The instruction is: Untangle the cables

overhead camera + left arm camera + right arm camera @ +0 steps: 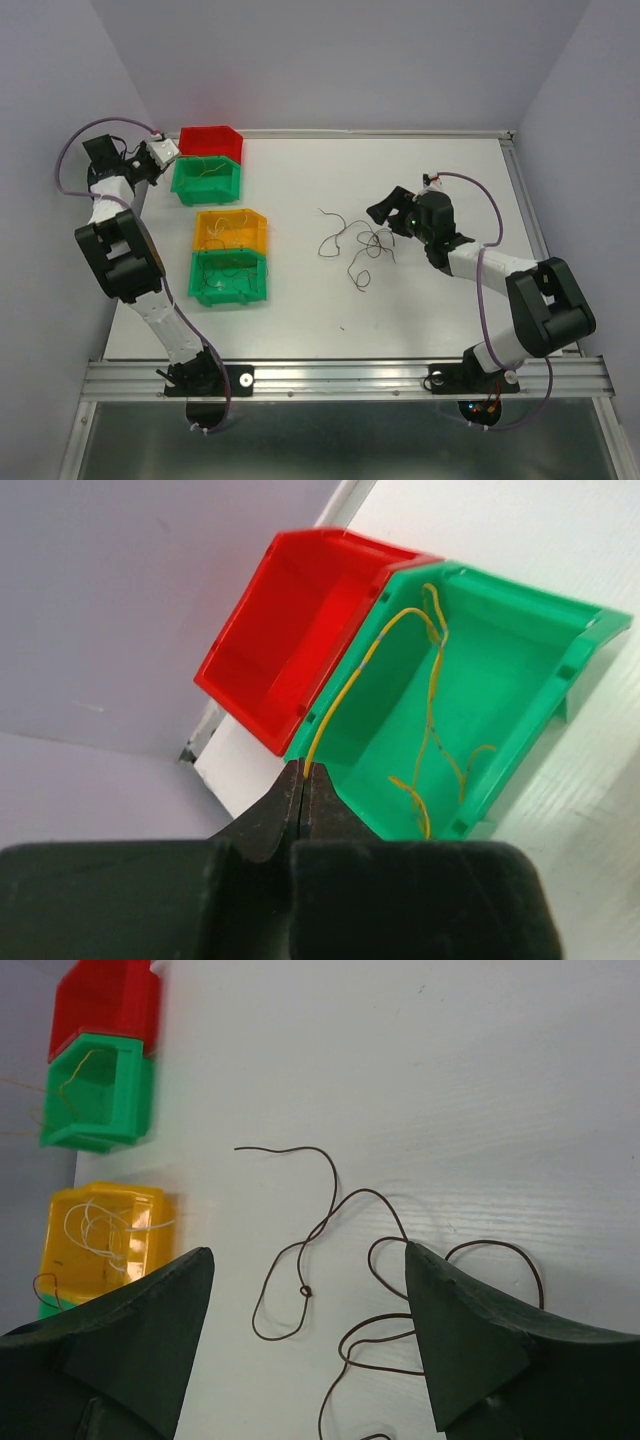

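A loose tangle of thin dark brown cables (357,244) lies on the white table, right of centre. My right gripper (388,206) is open and empty just above its right side. In the right wrist view the jaws (307,1254) stand wide apart over the strands, one of which has a small knot (305,1291). My left gripper (164,153) is at the back left, by the bins. It is shut (303,770) on the end of a yellow cable (345,688) that runs into the back green bin (510,670), which holds other yellow strands.
A red bin (210,140) stands behind the back green bin (205,182). Nearer, a yellow bin (232,230) holds whitish cables (100,1225), and a second green bin (230,280) holds dark strands. Grey walls stand on both sides, and a metal rail (340,378) runs along the near edge.
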You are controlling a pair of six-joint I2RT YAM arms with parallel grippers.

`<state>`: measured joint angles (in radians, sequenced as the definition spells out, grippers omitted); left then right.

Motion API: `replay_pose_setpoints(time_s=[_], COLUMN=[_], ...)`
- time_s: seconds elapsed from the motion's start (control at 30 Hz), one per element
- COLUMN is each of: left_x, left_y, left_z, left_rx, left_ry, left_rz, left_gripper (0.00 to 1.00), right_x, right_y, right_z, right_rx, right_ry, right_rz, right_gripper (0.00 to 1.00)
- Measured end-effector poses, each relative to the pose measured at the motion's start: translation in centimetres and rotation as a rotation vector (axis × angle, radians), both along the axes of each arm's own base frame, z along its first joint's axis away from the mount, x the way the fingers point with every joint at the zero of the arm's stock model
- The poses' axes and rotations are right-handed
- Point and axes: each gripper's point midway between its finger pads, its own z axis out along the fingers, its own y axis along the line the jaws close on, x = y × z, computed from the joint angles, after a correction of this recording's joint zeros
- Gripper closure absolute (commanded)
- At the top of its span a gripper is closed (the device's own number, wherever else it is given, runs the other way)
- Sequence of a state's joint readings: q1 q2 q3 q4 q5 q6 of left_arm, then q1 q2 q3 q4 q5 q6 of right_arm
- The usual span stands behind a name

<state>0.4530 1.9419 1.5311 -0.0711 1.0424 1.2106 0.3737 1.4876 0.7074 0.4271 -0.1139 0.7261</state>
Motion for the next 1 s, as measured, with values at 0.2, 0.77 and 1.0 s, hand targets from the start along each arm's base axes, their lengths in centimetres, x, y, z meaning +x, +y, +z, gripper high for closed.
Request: replay_pose_setpoints(time_s=[0.2, 0.77, 1.0], left_x=[1.1, 3.8, 5.1], left_y=[0.8, -3.6, -3.2], left_z=[-2.9, -8.4, -8.0], left_rx=[0.123, 0.295, 0.327], left_ry=[0.086, 0.246, 0.252], left_rz=[0.063, 0.096, 0.161], left_gripper=[1.0, 1.0, 1.0], right_x=[0.0, -0.1, -0.1], right_y=[0.0, 0.2, 0.2], right_z=[-0.2, -0.4, -0.4], right_rx=[-0.001, 0.0, 0.001], right_ry=[0.005, 0.012, 0.012], right_rz=[0.003, 0.01, 0.014], right_gripper=[0.18, 0.19, 0.18])
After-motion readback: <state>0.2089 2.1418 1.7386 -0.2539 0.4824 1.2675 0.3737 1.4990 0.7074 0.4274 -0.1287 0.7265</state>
